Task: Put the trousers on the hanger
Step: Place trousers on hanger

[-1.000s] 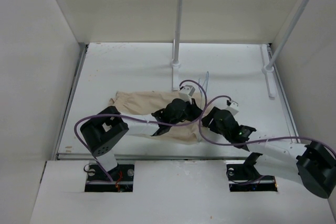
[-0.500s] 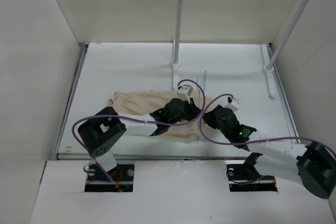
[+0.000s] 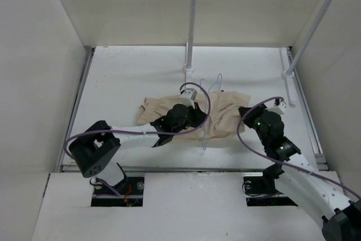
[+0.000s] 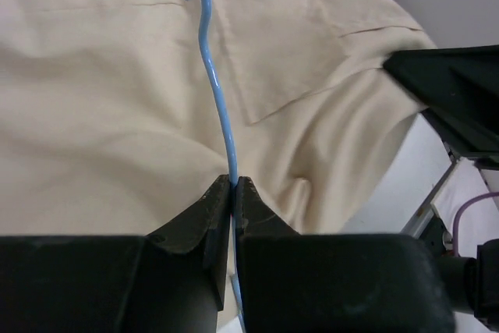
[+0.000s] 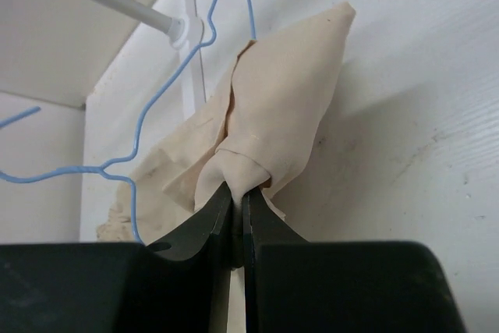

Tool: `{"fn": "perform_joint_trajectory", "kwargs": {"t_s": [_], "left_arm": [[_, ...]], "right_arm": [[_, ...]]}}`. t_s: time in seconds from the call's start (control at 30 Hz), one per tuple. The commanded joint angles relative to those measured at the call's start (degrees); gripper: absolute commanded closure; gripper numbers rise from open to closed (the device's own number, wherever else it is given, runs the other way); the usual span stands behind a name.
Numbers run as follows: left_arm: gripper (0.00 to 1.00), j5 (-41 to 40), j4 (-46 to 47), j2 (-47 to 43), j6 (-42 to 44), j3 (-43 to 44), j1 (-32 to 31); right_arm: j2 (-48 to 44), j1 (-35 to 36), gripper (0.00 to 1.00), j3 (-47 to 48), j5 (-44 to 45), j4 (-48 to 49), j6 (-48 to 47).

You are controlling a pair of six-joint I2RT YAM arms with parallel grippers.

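White tabletop in front of you carries the trousers, spread out and wrinkled at its middle, near the rack pole. Your right gripper pinches a bunched corner of the cloth, jaws almost together. Your left gripper, jaws pressed tight, clamps the thin blue hanger lying across the trousers.

Soft, even light falls from above on the white desk, which looks bright, almost washed out, beyond the trousers. Shadows are faint, with a pale one just right of the trousers in the right wrist view. Below the trousers in each wrist view, the left end effector and right end effector are near-black and slightly blurred, while the cloth is sharp.
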Motion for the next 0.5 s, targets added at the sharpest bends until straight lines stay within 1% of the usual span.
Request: {"fn": "perform_joint_trajectory", "kwargs": {"t_s": [0.0, 0.13, 0.27, 0.4, 0.47], "left_arm": [[1.00, -1.86, 0.21, -4.09, 0.93, -1.49, 2.00], [1.00, -2.30, 0.12, -5.33, 0.85, -3.25, 4.11], [1.00, -1.86, 0.73, -6.38, 0.84, -3.51, 4.21], [1.00, -1.86, 0.21, -7.96, 1.11, -2.90, 4.03], [1.00, -1.68, 0.03, -8.93, 1.02, -2.81, 3.77]], "right_arm": [[-6.07, -4.69, 0.91, 1.63, -2.67, -2.19, -2.12], [-10.39, -10.93, 0.90, 3.04, -7.68, -5.89, -2.91], [-8.03, -14.20, 0.90, 0.85, -11.82, -5.63, -2.30], [-5.74, -14.11, 0.90, -3.46, -9.46, -3.26, -0.54], [-4.51, -14.11, 0.86, -4.08, -8.57, -3.08, -0.45]]}}
